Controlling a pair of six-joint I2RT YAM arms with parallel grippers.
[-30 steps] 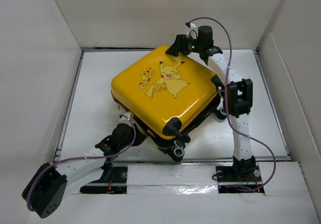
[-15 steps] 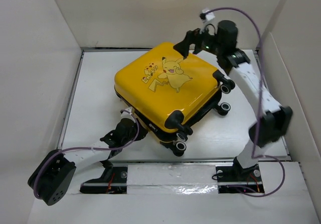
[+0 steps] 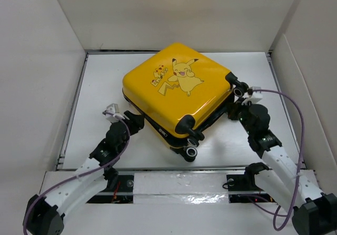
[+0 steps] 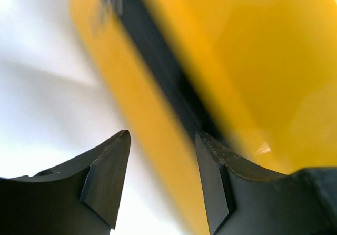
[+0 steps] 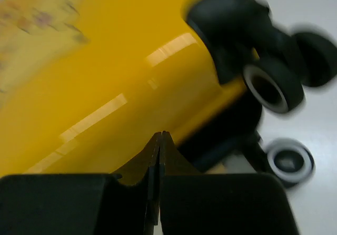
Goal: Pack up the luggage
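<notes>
luggage [image 3: 176, 95]: flat on the table [image 3: 105, 77], printed side up, between both arms, wheels [image 3: 239, 91] facing near-right
left gripper [image 4: 163, 136]: jaws apart, just beside its near-left edge
right gripper [image 5: 159, 135]: fingers together, empty, beside the wheeled corner

Looks like a robotics lab test cell to me, not anyone's home; plain white boards [image 3: 174, 13] wall in the back and both sides; the table [image 3: 95, 87] is bare white with a grey rail [image 3: 73, 114] along its edge; the left arm [image 3: 79, 181] and right arm [image 3: 281, 166], white with black joints, are bolted down on black base plates [image 3: 113, 185] at the near edge; purple cables [image 3: 302, 135] loop loose off them; the luggage [image 3: 158, 103] sits in the middle of that boxed-in table.
</notes>
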